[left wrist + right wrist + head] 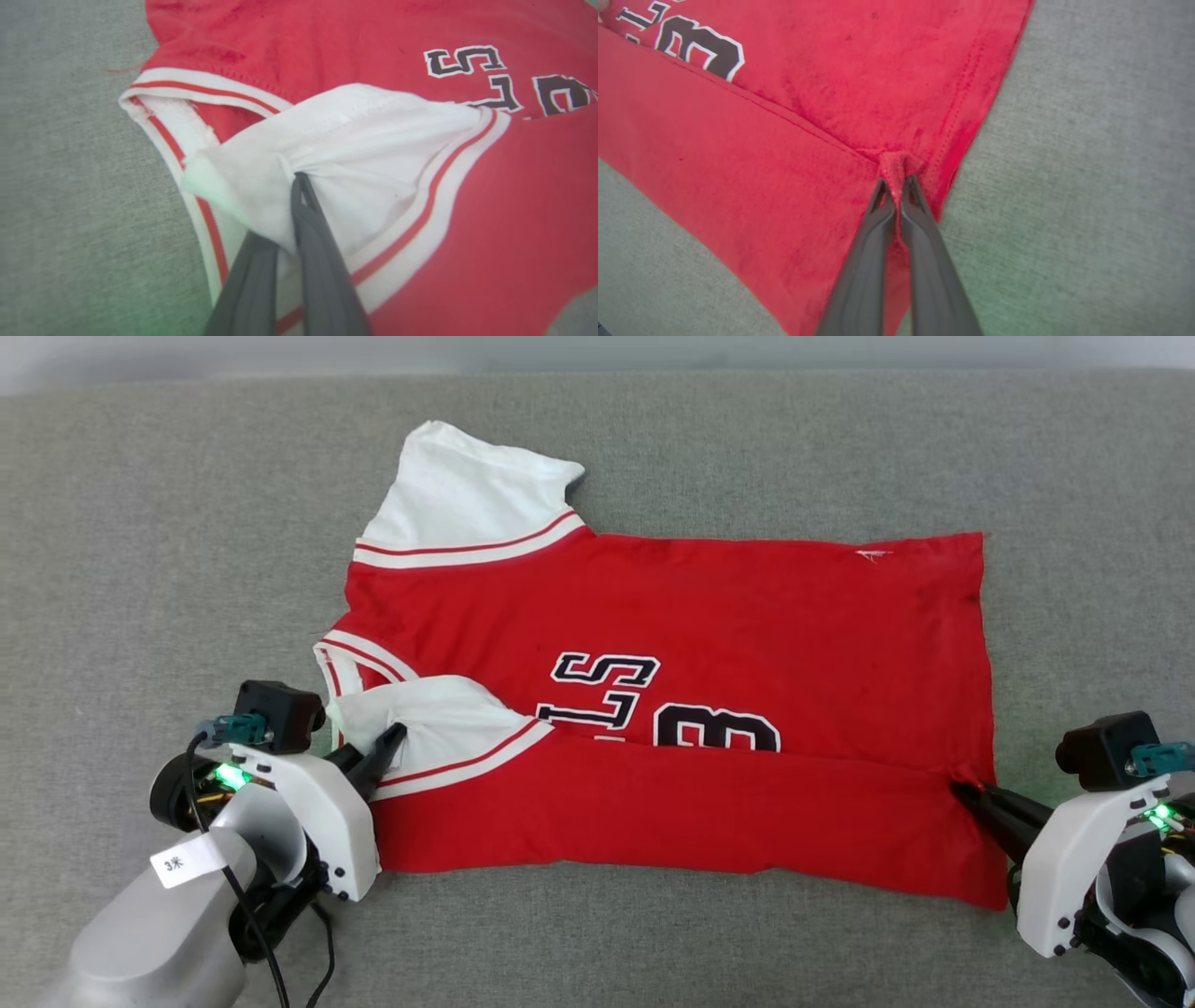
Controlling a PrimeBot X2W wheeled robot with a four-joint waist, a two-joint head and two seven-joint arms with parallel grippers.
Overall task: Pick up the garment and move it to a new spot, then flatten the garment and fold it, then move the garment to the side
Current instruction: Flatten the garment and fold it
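We had the left gripper (396, 735) pinched on the white sleeve (439, 717), the right gripper (962, 791) on the hem (901, 163); the jersey (691, 607) lay spread between them, seemingly thin and limp, best held by its edges

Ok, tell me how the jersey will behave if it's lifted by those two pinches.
Probably floppy: the jersey bunches into small puckers at the left hand and right hand, so it would likely sag between them. Likely light, as the folded-over flap lies thin and flat. The fold may well fall open.
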